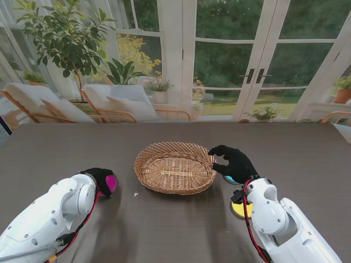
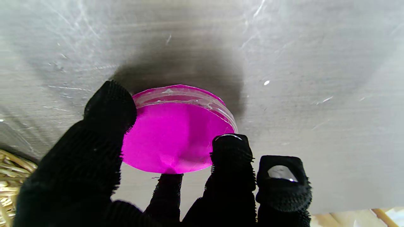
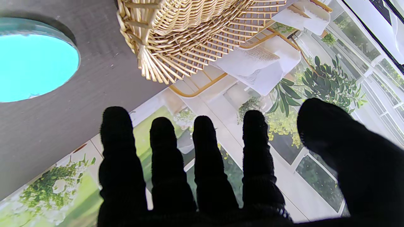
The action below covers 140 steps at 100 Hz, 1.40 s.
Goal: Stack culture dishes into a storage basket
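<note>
The woven wicker basket (image 1: 175,167) stands mid-table with nothing inside; its rim (image 3: 189,37) shows in the right wrist view. A magenta culture dish (image 1: 111,183) (image 2: 176,135) is left of the basket, gripped at its edge by the thumb (image 2: 110,107) and fingers (image 2: 232,151) of my black-gloved left hand (image 1: 98,179), which is shut on it. My right hand (image 1: 233,161) (image 3: 205,164) hovers by the basket's right rim, fingers spread, holding nothing. A cyan dish (image 1: 230,179) (image 3: 31,72) lies flat on the table, partly under that hand.
A yellow dish (image 1: 238,210) lies nearer to me on the right, half hidden by my right forearm (image 1: 269,208). The dark wooden table (image 1: 164,230) runs to the glass doors, with chairs and plants beyond.
</note>
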Each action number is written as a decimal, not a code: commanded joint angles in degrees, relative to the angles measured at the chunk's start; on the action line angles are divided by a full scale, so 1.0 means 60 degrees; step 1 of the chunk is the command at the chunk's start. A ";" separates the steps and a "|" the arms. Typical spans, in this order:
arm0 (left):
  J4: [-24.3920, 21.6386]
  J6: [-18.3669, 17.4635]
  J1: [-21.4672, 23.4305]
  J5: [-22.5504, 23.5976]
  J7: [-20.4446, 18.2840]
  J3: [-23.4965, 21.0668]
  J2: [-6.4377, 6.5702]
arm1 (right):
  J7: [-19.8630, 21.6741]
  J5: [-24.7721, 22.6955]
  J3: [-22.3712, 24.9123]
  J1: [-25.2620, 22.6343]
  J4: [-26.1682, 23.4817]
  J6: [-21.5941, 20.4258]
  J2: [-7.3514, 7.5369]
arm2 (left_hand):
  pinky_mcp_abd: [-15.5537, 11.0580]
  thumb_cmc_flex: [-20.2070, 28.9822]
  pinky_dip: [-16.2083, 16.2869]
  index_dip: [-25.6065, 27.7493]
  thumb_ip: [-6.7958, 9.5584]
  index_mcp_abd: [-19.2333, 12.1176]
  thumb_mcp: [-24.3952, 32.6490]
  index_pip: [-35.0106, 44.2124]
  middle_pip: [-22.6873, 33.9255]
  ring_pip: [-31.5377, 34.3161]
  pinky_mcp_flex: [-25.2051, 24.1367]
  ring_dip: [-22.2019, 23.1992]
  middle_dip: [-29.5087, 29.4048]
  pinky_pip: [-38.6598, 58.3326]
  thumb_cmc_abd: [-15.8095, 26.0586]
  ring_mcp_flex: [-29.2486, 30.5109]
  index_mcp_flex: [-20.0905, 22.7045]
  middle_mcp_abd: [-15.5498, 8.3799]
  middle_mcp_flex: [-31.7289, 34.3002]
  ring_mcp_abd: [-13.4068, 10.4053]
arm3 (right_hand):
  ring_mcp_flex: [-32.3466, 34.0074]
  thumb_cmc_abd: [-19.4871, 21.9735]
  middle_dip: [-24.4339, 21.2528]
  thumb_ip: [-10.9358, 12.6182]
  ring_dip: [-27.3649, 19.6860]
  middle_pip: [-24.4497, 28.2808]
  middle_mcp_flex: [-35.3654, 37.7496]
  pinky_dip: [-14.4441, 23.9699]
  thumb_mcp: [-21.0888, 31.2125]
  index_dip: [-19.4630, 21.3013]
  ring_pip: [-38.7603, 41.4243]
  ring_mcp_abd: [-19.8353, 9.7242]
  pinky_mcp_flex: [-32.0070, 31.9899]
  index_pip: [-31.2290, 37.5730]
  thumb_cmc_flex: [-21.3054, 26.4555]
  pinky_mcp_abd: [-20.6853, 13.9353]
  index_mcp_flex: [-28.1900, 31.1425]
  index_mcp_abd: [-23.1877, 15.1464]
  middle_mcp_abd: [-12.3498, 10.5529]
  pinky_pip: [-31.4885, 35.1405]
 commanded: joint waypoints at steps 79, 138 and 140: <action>-0.4255 -0.0794 0.2763 0.0530 -0.2123 -0.1731 0.0039 | 0.0287 0.0026 -0.0111 -0.0039 -0.0037 0.0007 0.0011 | 0.0052 0.1147 0.0027 0.0727 0.0949 -0.0106 0.1168 0.1299 0.1042 0.0422 -0.0059 -0.0005 0.0478 0.1018 0.1274 0.0258 0.1191 -0.1092 0.0905 0.0028 | 0.0027 -0.0043 -0.0121 -0.0032 0.0112 -0.0074 -0.0431 0.0285 -0.0666 0.0107 0.0035 0.0131 -0.2224 -0.0028 -0.0091 0.0053 -0.0170 -0.0136 0.0208 -0.0244; -0.4592 -0.0465 0.1753 -0.0051 -0.2284 0.0621 0.0163 | 0.0224 0.0009 -0.0076 -0.0039 -0.0014 -0.0045 0.0002 | 0.0026 0.1191 0.0080 0.0701 0.0964 -0.0085 0.0878 0.1277 0.1001 0.0358 -0.0115 0.0001 0.0436 0.0953 0.1443 0.0201 0.1237 -0.1007 0.0893 0.0032 | 0.0017 -0.0045 -0.0125 -0.0033 0.0113 -0.0073 -0.0438 0.0303 -0.0678 0.0108 0.0029 0.0126 -0.2231 -0.0033 -0.0091 0.0051 -0.0164 -0.0130 0.0200 -0.0253; -0.4542 -0.0463 0.1669 -0.0110 -0.2251 0.0718 0.0167 | 0.0224 0.0007 -0.0074 -0.0041 -0.0016 -0.0045 0.0002 | 0.0023 0.1181 0.0081 0.0700 0.0963 -0.0086 0.0869 0.1278 0.0997 0.0358 -0.0119 0.0002 0.0434 0.0951 0.1452 0.0201 0.1242 -0.1017 0.0883 0.0032 | 0.0014 -0.0051 -0.0124 -0.0033 0.0113 -0.0070 -0.0433 0.0304 -0.0676 0.0108 0.0027 0.0135 -0.2230 -0.0033 -0.0089 0.0049 -0.0165 -0.0135 0.0213 -0.0253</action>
